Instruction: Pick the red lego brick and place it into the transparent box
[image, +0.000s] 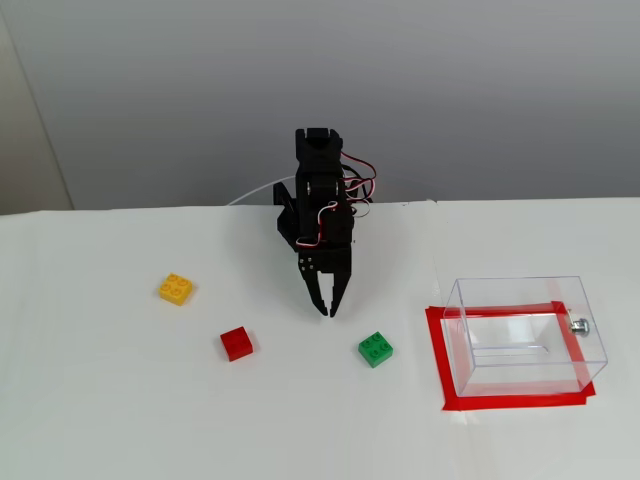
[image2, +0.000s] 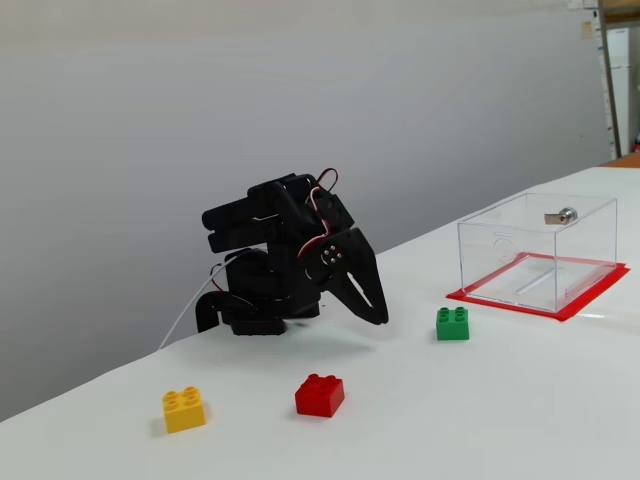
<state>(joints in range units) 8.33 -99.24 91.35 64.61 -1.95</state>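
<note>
Reaching for the red lego brick

The gripper, jaws together, should swing toward 8 o'clock in the higher fixed view, spread, and descend squarely over that brick, avoiding the green brick.

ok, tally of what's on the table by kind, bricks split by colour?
Red lego brick: 1
Green brick: 1
Yellow brick: 1
Transparent box: 1, empty
Red tape outline under the box: 1
Total: 5, besides the arm and its gripper.
</note>
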